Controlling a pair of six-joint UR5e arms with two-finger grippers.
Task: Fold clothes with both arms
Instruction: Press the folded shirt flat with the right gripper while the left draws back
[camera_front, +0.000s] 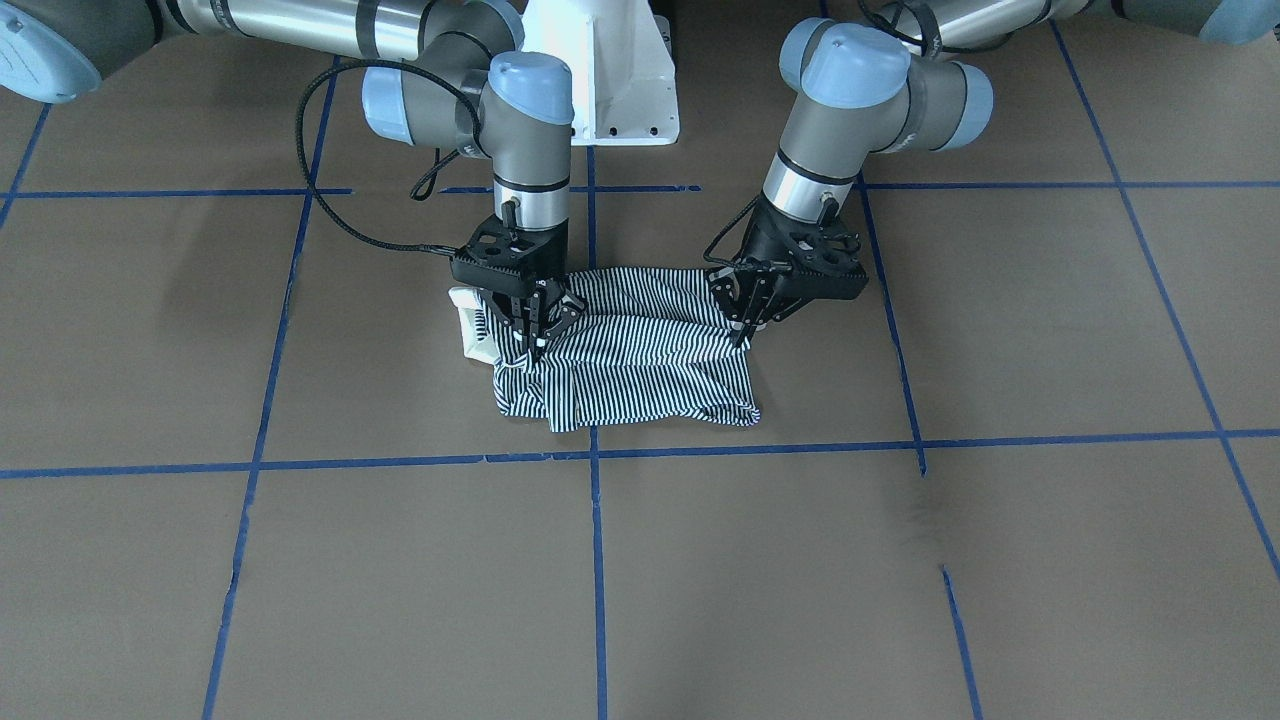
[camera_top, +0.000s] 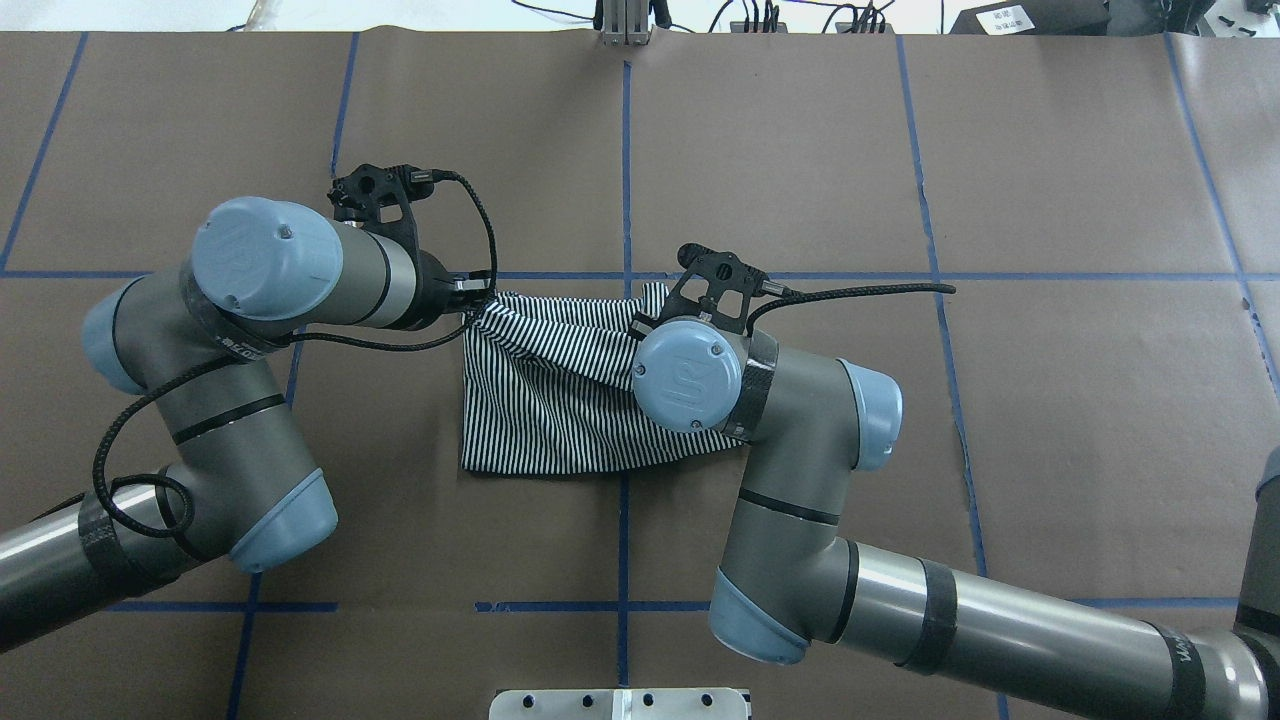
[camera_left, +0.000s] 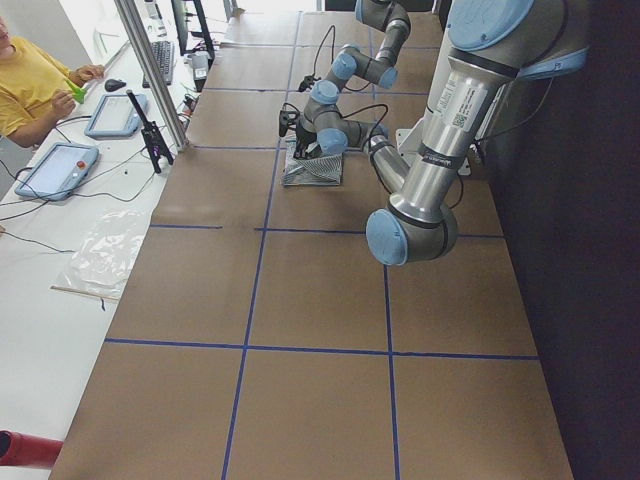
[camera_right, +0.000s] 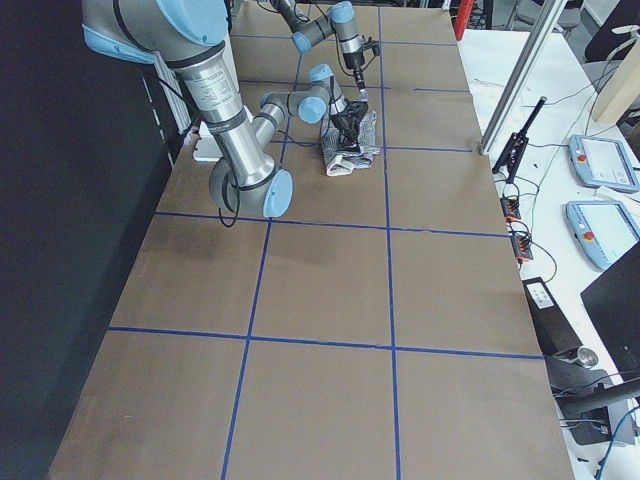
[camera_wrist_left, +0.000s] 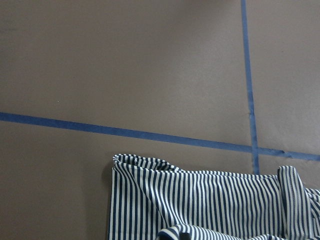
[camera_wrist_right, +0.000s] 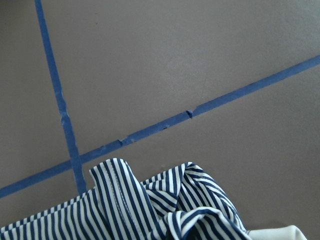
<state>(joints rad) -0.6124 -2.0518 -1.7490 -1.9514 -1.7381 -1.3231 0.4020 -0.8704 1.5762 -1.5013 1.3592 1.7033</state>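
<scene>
The striped polo shirt (camera_front: 630, 365) lies bunched in the middle of the brown table, its cream collar (camera_front: 470, 328) sticking out beside my right gripper. My right gripper (camera_front: 533, 345) stands over the collar end with its fingertips pinched into the fabric. My left gripper (camera_front: 745, 330) is shut on the shirt's other end, at the edge farther from the robot. In the overhead view the shirt (camera_top: 545, 400) has a fold raised between the two wrists, and the right wrist hides its gripper. Both wrist views show the shirt at their lower edge; no fingers show.
Blue tape lines (camera_front: 595, 560) divide the brown table (camera_front: 1000, 560) into squares. The white pedestal base (camera_front: 615, 70) stands behind the shirt. Black cables (camera_front: 330, 200) loop from both wrists. Operators' tablets (camera_left: 60, 165) lie on a side bench beyond the table.
</scene>
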